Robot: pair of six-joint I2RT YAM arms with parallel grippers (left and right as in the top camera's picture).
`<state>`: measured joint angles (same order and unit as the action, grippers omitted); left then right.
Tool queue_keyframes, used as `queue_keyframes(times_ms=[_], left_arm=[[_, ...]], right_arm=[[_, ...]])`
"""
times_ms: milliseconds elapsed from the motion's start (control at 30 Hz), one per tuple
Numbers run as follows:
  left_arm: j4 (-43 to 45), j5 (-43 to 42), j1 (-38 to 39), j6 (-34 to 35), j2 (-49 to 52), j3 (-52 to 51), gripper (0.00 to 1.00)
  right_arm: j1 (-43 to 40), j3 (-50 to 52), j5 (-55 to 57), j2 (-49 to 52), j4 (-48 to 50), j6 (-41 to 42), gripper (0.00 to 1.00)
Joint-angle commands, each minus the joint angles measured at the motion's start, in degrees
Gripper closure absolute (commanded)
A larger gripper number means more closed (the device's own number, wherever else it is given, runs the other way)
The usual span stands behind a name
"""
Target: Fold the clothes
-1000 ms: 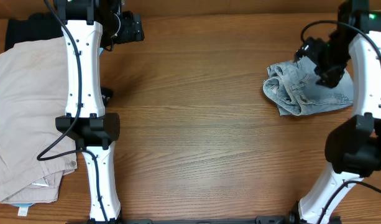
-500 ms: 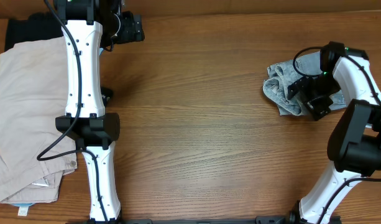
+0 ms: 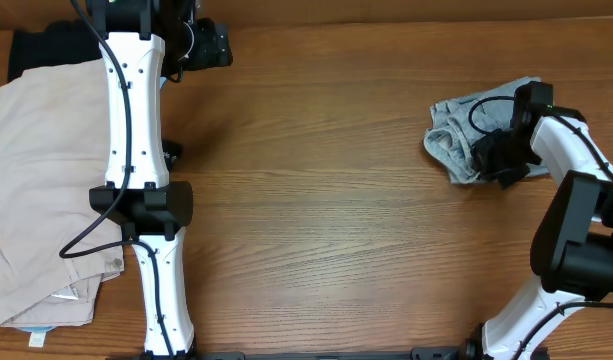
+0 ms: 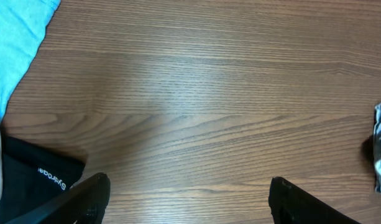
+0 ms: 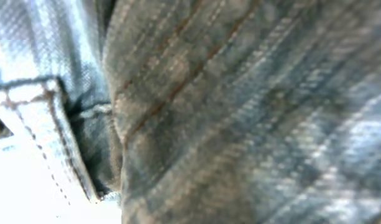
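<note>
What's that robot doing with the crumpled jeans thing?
It is working on folding clothes. The right claw is down on a bunched pair of light blue denim shorts at the right side of the table. Its camera sees only denim, so whether it grips is unclear. The left claw is open over bare wood, near beige trousers and a black garment. The shorts are not folded yet.

Overhead looks down; right wrist (blurred) against shorts (image 5: 240,124).

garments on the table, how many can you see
4: denim shorts bunched at the right; beige trousers at the left; a black garment and a light blue cloth peeking from that pile. More may be hidden.
</note>
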<state>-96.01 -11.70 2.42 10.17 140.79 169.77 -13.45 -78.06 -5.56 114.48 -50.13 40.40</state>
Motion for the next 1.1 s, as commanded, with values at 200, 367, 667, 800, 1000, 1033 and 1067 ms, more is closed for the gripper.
queue_keyframes(times_ms=[200,367,667,800,1000,1033,1067], left_arm=[[0.46,0.33,0.24,0.11,-1.40,0.96,0.17],[0.63,0.33,0.24,0.11,-1.40,0.96,0.18],[2.05,0.33,0.24,0.15,-1.40,0.96,0.21],[2.16,0.35,0.24,0.13,-1.40,0.96,0.22],[2.19,2.40,0.24,0.13,-1.40,0.96,0.21],[2.21,2.80,0.24,0.13,-1.40,0.96,0.21],[2.21,2.93,0.24,0.13,-1.40,0.96,0.21]], right_arm=[[2.27,1.99,4.48,5.22,21.09,-8.13,0.96],[2.93,1.99,4.44,5.22,30.73,-8.07,0.96],[4.96,1.99,4.48,6.56,48.41,-7.19,0.96],[5.53,1.95,5.18,9.18,53.81,-7.21,0.93],[5.44,1.88,5.92,12.96,56.11,-7.19,0.84],[5.46,1.88,5.95,13.22,56.11,-7.19,0.84],[5.46,1.88,5.92,13.22,56.08,-7.21,0.83]])
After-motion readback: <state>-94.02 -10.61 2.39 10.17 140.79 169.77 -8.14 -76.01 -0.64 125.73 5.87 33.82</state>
